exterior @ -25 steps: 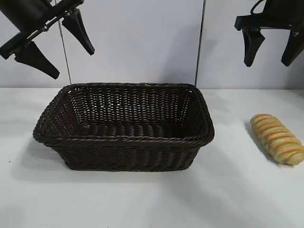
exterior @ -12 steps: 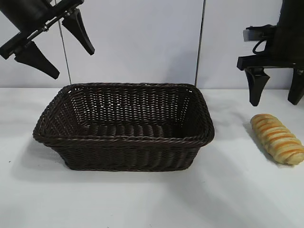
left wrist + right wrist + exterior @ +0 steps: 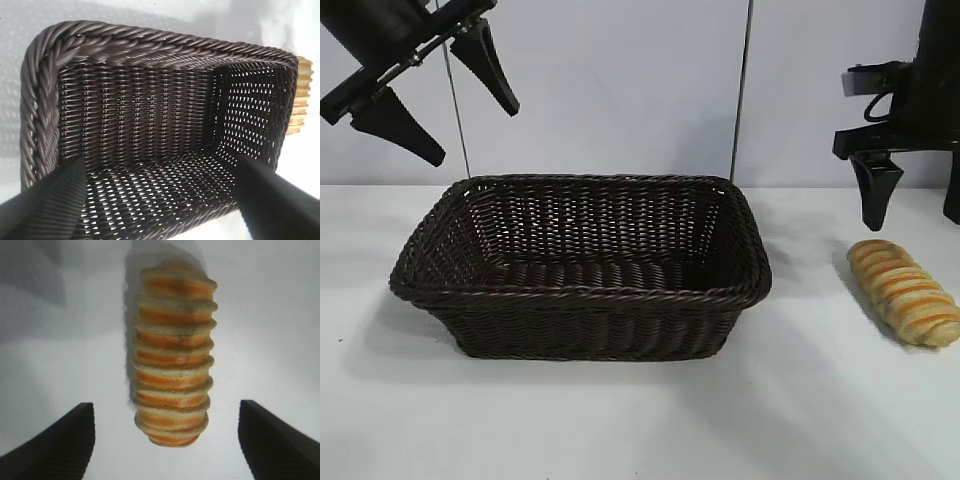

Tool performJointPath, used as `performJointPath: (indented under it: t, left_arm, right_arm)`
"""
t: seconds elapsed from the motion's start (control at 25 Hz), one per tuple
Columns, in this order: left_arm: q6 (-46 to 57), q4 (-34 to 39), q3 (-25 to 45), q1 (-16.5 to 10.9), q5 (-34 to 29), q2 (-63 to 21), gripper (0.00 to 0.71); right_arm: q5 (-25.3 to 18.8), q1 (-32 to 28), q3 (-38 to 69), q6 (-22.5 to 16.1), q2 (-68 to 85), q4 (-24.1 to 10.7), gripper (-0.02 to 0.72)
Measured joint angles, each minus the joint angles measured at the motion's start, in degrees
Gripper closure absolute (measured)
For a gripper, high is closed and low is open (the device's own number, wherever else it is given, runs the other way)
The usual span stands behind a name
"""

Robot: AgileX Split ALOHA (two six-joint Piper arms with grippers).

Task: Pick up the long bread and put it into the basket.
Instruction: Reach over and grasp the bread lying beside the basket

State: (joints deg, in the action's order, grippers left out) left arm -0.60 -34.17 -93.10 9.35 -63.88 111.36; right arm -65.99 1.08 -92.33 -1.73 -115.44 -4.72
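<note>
Long bread (image 3: 904,291) on worktop (image 3: 620,420), below open right jaws, right of basket (image 3: 582,263); left jaws above basket.

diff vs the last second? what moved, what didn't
The right gripper came down and slid rightward, now hanging open just above the long bread, fingers straddling it in the wrist view, nothing grasped. Unchanged: the bread on the table, the basket, and the left gripper parked high, open.

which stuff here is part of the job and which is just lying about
Part of the job:
long bread
basket
right gripper, open above the bread

Just there:
left gripper, open, raised over the basket's left end
table
</note>
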Motion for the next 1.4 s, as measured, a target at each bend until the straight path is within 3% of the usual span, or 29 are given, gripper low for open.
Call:
performJointPath:
  t: [0.28,0.92,1.2,1.4]
  left_arm:
    - [0.0,0.0,0.0,0.0,0.0,0.0,0.124]
    - [0.0,0.0,0.0,0.0,0.07,0.0,0.124]
    - [-0.07,0.0,0.0,0.0,0.07,0.0,0.124]
    - [-0.09,0.0,0.0,0.0,0.07,0.0,0.124]
  right_arm:
    - [0.18,-0.04,0.0,1.1,-1.39,2.41,0.134]
    - [3.51,-0.04,2.77,1.35,-9.31,1.1,0.136]
    - [3.66,-0.04,2.77,1.3,-9.31,1.04,0.363]
    - [3.6,-0.04,2.77,1.3,-9.01,0.92,0.408]
